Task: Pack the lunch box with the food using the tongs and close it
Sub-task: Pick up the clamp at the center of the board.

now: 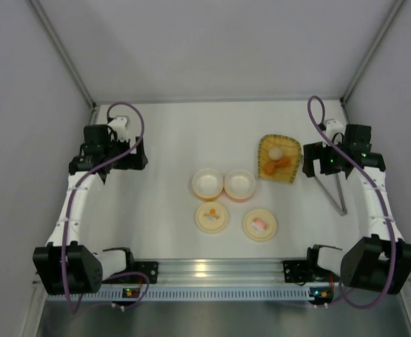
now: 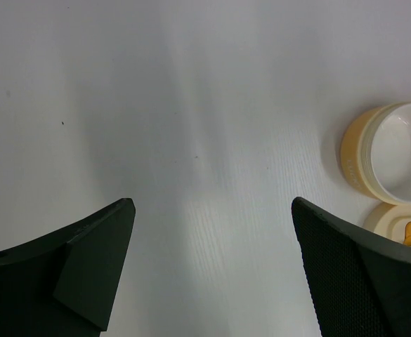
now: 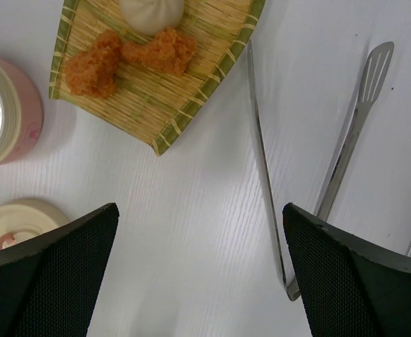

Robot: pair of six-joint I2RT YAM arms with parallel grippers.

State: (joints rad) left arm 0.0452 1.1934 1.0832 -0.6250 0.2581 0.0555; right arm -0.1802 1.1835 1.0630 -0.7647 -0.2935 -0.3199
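Note:
The lunch box is two open tubs at the table's middle, a cream-yellow tub [image 1: 207,182] [image 2: 395,158] and a pink tub [image 1: 239,184] [image 3: 15,112]. Their two cream lids [image 1: 211,216] [image 1: 259,225] lie flat in front of them. The food, a whitish ball [image 1: 277,151] [image 3: 152,12] and orange chunks [image 1: 272,167] [image 3: 93,67], rests on a yellow woven tray [image 1: 291,151] [image 3: 191,98]. The tongs [image 1: 343,209] [image 3: 343,156] lie on the table right of the tray. My right gripper [image 1: 324,161] [image 3: 199,207] hovers open between tray and tongs. My left gripper [image 1: 121,158] [image 2: 212,203] is open over bare table at the left.
Grey walls close in the table on the left, back and right. The arm bases and a metal rail [image 1: 219,270] run along the near edge. One lid [image 2: 402,228] shows beside the cream tub in the left wrist view, another lid [image 3: 15,221] in the right wrist view.

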